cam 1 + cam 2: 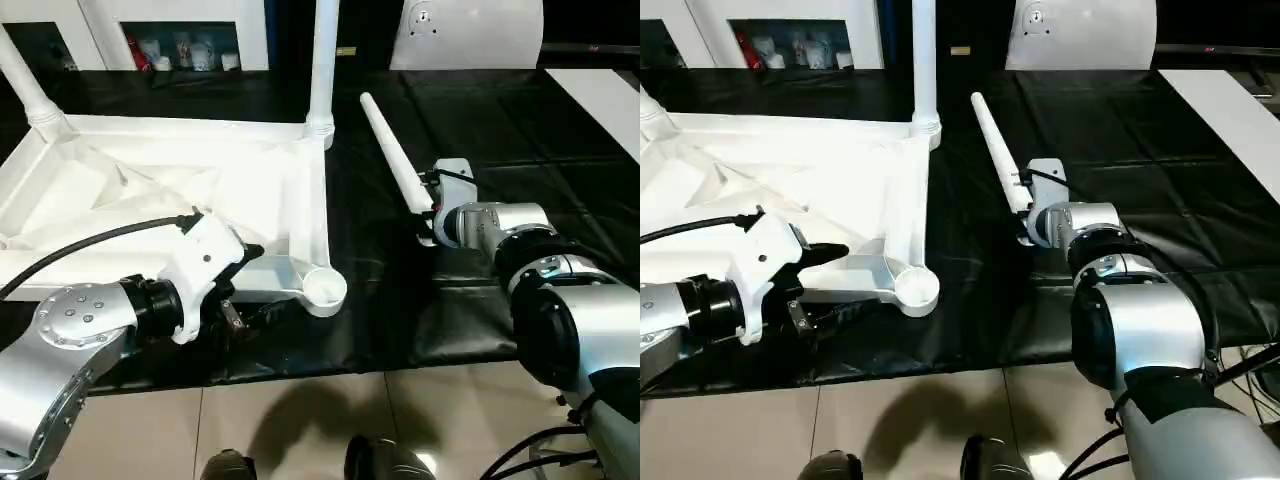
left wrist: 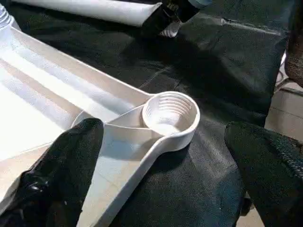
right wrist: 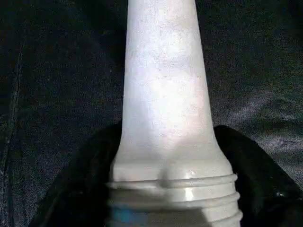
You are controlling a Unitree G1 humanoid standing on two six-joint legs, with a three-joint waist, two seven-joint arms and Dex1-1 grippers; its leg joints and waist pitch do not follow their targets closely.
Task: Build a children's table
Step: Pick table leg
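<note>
A: Quick pass. We've got the white plastic rectangular tabletop (image 1: 150, 190) lying upside down, ribbed underside up, on the black-covered surface (image 1: 480, 150), robot's left side.

B: Yep. Two long tapered white tube legs already stand upright in its far corner sockets: one at far left (image 1: 25, 85), one at far right (image 1: 322, 60).

A: The near-right round corner socket (image 2: 169, 113) sits open, threads visible inside.

B: Left gripper (image 2: 161, 170)?

A: Spread wide, nothing between the black fingers (image 2: 61, 175). It's at the tabletop's near edge, just beside that socket. In the left wrist view one finger overlaps the tabletop edge and the other is over the black cover; can't tell if either touches.

B: Right gripper (image 3: 165, 189)?

A: Clamped on a third tapered white tube leg (image 1: 395, 165), at its thick threaded end. Right wrist view shows the black fingers on both sides of the leg, just by the thread rings.

B: Leg position?

A: Right of the tabletop, apart from it, tip pointing away from the robot and slightly toward the tabletop's far-right corner. We can't tell if it rests on the cover or is lifted.

B: Other stuff?

A: White rounded-top panel w/ small round mark (image 1: 470, 35) standing at the far edge, flat white strip (image 1: 600, 100) at far right. Tiled floor (image 1: 420, 410) below the surface's near edge.
</note>
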